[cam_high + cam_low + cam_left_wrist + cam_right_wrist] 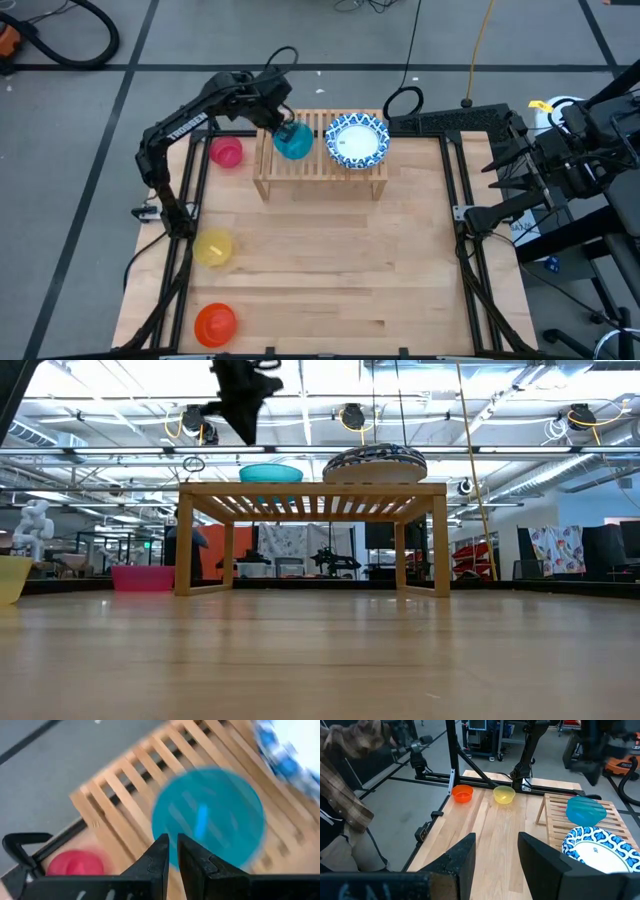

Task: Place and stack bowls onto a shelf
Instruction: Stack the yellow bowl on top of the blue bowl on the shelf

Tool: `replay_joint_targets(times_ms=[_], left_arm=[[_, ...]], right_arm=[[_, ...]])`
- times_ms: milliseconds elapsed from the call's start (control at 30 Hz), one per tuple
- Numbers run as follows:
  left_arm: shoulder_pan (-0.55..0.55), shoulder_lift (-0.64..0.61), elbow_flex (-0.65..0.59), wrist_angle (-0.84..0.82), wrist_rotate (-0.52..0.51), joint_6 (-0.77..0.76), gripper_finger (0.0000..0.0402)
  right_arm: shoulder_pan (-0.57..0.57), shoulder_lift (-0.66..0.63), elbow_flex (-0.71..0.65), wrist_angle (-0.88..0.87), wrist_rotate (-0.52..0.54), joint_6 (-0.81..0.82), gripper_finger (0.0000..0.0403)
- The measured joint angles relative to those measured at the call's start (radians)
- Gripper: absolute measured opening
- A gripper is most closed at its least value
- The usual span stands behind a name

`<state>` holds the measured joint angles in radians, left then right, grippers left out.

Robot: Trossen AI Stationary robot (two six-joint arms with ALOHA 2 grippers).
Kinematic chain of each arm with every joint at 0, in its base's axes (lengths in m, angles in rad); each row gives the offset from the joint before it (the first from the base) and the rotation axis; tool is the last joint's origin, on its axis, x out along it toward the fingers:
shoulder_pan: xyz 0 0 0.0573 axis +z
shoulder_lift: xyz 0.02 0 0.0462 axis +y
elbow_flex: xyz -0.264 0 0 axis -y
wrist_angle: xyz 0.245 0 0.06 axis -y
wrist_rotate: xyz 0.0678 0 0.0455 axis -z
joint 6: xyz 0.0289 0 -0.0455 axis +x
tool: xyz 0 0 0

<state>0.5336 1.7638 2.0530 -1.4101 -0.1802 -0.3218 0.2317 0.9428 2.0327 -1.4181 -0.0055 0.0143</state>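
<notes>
Here our left claw (275, 112) hangs narrowed and empty just above the teal bowl (293, 141) on the shelf (320, 172), upper centre, with the pink bowl (226, 151) nearest to its left.

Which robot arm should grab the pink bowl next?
Probably the left. Its gripper hangs over the shelf by the teal bowl, with the pink bowl just beside on the table. The right gripper waits off at the table's right edge.
</notes>
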Motion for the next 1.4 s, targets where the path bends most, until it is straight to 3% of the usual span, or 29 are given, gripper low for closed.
replay_joint_targets(times_ms=[133, 267, 433, 800, 933, 1067, 1267, 1400], left_arm=[[-0.039, 0.0, 0.082, -0.177, 0.038, 0.03, 0.0042], [-0.094, -0.057, 0.084, -0.158, 0.181, 0.034, 0.0017], [-0.187, -0.123, 0.066, -0.165, 0.228, -0.028, 0.0006], [-0.54, -0.176, 0.067, -0.16, 0.32, 0.096, 0.0004], [-0.651, -0.175, 0.012, -0.161, 0.306, 0.001, 0.0004], [-0.734, -0.175, -0.098, -0.16, 0.281, -0.248, 0.0004], [-0.858, -0.199, -0.258, -0.159, 0.068, -0.396, 0.0004], [-0.935, -0.293, -0.351, -0.159, -0.058, -0.535, 0.0007]], right_arm=[[0.0, 0.0, 0.0, 0.0, 0.0, 0.0, 0.0141], [0.0, 0.0, 0.0, 0.0, -0.003, 0.0, 0.0141], [0.0, 0.001, 0.0, 0.001, -0.049, 0.0, 0.0141], [-0.001, 0.001, 0.0, 0.023, -0.155, 0.0, 0.0141], [-0.001, 0.001, 0.0, 0.023, -0.156, 0.0, 0.0141], [-0.001, 0.001, 0.0, 0.023, -0.156, 0.0, 0.0141], [-0.001, 0.001, 0.0, 0.023, -0.156, 0.0, 0.0141], [-0.001, 0.001, 0.0, 0.023, -0.18, 0.0, 0.0141]])
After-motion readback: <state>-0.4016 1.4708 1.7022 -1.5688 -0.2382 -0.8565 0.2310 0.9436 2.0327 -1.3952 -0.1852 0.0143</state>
